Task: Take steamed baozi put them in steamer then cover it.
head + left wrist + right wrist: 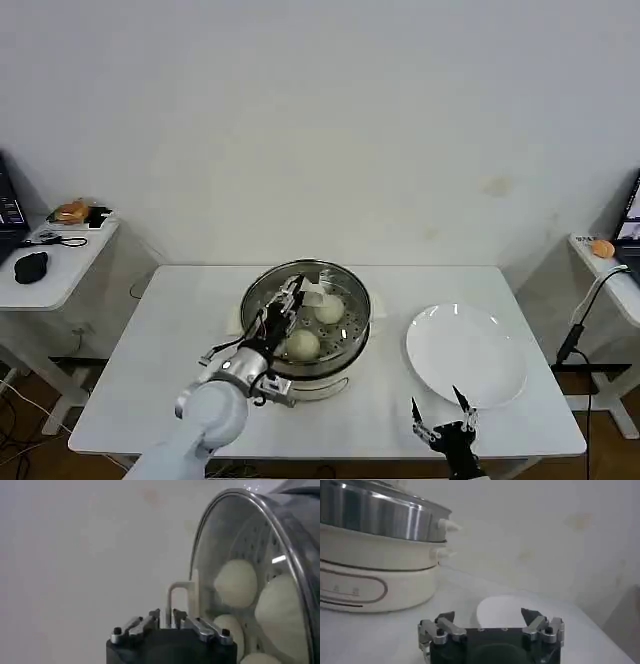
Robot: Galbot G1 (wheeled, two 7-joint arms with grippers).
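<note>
The steamer point(305, 355) stands mid-table, a shiny pot point(380, 517) on a white base point(370, 580). Steamed baozi point(303, 345) point(235, 582) lie inside it, several showing through the glass in the left wrist view. The glass cover point(240, 540) lies over the steamer's mouth; I cannot tell whether it rests on the rim. My left gripper point(288, 305) point(167, 614) is shut on the cover's pale bar handle point(180, 587). My right gripper point(443, 412) point(487, 615) hangs open and holds nothing, near the table's front edge, in front of the plate.
A flat white plate point(467, 352) point(505, 611) lies right of the steamer. The white table point(180, 330) has bare room on its left. Small side tables with odds and ends stand at far left point(60, 255) and far right point(605, 260).
</note>
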